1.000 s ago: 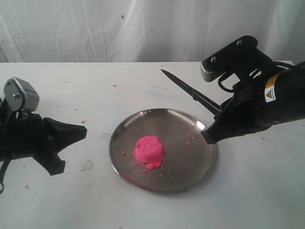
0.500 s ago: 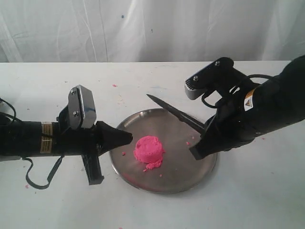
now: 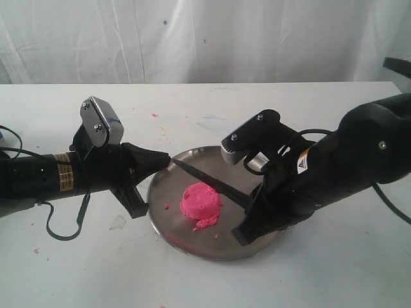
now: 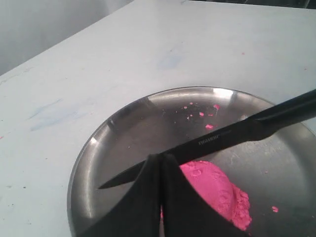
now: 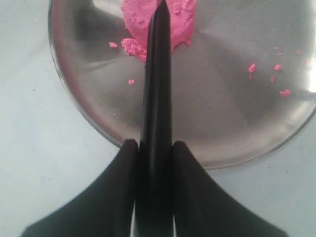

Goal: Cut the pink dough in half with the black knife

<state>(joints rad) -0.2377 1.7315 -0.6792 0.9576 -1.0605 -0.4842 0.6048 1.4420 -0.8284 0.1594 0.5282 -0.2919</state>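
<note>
Dough, pink dough (image 3: 201, 203), one whole mound on steel plate (image 3: 270, 232). Right gripper (image 5: 153, 148) pinching black knife (image 3: 209, 183) by handle, blade above mound. Left gripper (image 4: 162, 163) fingers pressed together, tip at plate's rim, just beside blade's point.

We see the steel plate (image 3: 257, 240) around the middle of the desk, the pink dough (image 3: 200, 201) on it. Above the dough lies the black knife (image 3: 209, 182), its point toward the left gripper (image 3: 164, 160), its handle in the right gripper (image 3: 247, 221).
</note>
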